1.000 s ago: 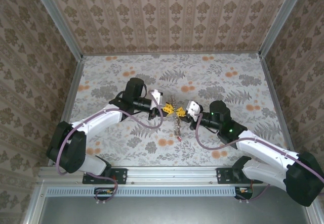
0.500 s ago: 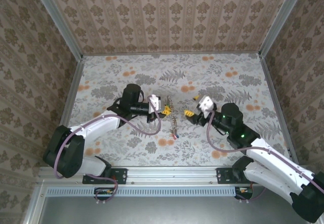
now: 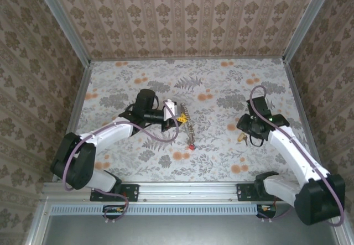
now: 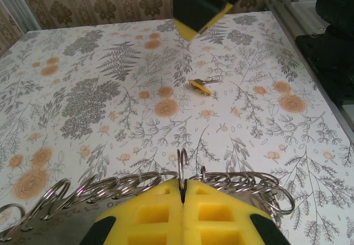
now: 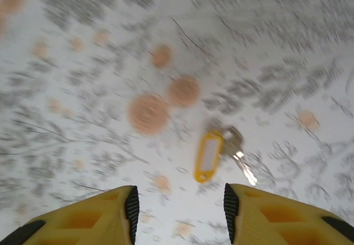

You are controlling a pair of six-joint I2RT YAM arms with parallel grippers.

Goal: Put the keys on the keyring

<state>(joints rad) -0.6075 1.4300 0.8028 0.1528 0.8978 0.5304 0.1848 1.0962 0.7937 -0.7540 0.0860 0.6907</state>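
The big change is on the right. A second ago both claws were nose to nose over the keyring (image 3: 188,128) in the middle of the table (image 3: 221,84). Since then the right claw (image 3: 243,136) has let go, pulled away and swung out to the right side. It now hangs low over a lone yellow key (image 3: 241,140) lying flat there. From its own camera the right claw (image 5: 180,206) is plainly open, with its two yellow tips spread and nothing between them. The yellow key (image 5: 213,154) lies on the table just ahead of the gap, and that view is smeared, so I'd guess the arm is still moving. The left claw (image 3: 180,119) has hardly budged. Up close, the left claw (image 4: 182,201) has its yellow pads pressed tight together on one loop of the keyring (image 4: 138,181), whose wire coils fan out to either side. The rest of the keyring trails toward the near edge, with a red key (image 3: 192,146) at its far end. I can't tell from here whether that key is properly threaded. My read is that the work at the keyring has finished for now and the right arm is off to fetch the next key. The pick-up looks fiddly, since the key is thin and flat against the table.
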